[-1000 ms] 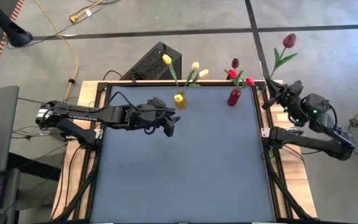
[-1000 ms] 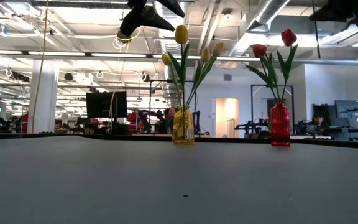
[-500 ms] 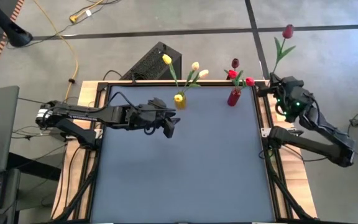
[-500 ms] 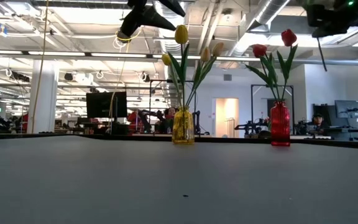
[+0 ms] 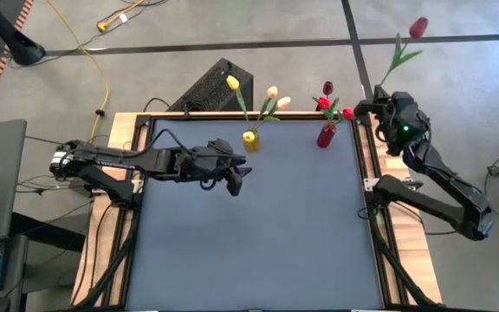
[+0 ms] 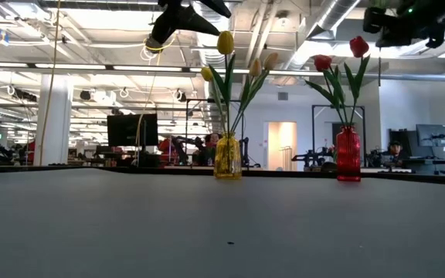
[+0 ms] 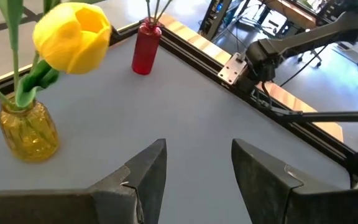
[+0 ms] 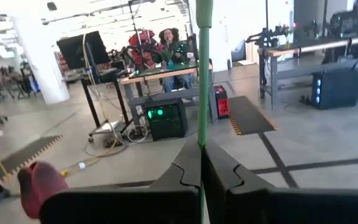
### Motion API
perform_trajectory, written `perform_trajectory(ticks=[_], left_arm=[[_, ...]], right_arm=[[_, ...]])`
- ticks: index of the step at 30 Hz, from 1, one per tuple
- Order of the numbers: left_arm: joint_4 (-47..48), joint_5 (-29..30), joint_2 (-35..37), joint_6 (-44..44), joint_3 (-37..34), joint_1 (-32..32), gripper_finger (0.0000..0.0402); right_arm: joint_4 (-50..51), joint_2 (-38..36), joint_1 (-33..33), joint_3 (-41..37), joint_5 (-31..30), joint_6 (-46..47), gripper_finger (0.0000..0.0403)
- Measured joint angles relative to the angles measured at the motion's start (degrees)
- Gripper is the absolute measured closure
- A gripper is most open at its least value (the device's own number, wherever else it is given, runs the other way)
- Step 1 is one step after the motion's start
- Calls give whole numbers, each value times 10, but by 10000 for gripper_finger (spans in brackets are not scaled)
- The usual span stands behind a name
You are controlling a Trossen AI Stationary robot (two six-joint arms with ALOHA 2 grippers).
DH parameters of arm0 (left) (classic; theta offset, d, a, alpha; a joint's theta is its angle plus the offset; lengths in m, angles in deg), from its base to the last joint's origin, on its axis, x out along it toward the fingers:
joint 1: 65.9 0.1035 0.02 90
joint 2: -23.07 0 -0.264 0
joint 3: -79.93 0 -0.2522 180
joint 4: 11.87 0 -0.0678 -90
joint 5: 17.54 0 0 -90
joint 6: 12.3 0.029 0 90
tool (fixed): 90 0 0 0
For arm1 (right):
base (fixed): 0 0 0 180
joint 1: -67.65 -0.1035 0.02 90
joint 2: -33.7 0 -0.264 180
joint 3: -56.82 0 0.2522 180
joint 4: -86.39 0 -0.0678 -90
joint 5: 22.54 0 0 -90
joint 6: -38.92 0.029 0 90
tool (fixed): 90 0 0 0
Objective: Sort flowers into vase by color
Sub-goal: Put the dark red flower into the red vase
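Observation:
My right gripper (image 5: 372,102) is shut on a dark red tulip (image 5: 417,28) and holds it high above the table's far right corner, beside the red vase (image 5: 326,136). That vase holds red and dark red tulips (image 5: 323,104). The yellow vase (image 5: 249,139) stands at the far edge with yellow and cream tulips (image 5: 272,91). My left gripper (image 5: 239,178) hovers open just near of the yellow vase (image 7: 27,130). Both vases stand upright on their bases in the low view, yellow vase (image 6: 227,158) and red vase (image 6: 348,154). My right gripper pinches the tulip's thin green stem (image 8: 202,134) between its two shut fingers (image 8: 185,165). The stem runs on straight past the fingertips. The flower is lifted clear of the table, its leaves and head (image 5: 417,28) leaning out beyond the far edge.
A black box (image 5: 210,87) lies on the floor beyond the far edge. Wooden rails and a dark frame (image 5: 366,186) border the grey table. A red tulip head (image 8: 39,183) shows low in the right wrist view. The table's middle and near part show bare grey surface.
My right gripper has carried the dark red tulip toward the table's far edge and a little leftward, toward the red vase, staying shut on the stem. The tulip's head has swung farther beyond the far edge. The right arm has moved a little lower at the top of the low view.

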Motion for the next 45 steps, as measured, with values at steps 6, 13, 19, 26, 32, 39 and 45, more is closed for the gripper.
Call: perform_trajectory(ticks=[6,13,19,26,32,39,45], left_arm=[[7,4,0,2,0,-8,233],[6,6,0,2,0,-7,233],[6,6,0,-8,0,-9,233],[6,6,0,-9,0,-10,233],[6,6,0,-9,0,-10,233],[6,6,0,-9,0,-10,233],[6,6,0,-9,0,-10,233]], right_arm=[[-17,5,55,0,33,39,378],[-47,46,120,0,138,98,378],[-54,78,144,0,155,109,378],[-56,78,134,0,142,104,378],[-57,96,113,0,97,104,378],[-62,112,73,0,39,132,378],[-74,145,22,0,-22,153,378]])
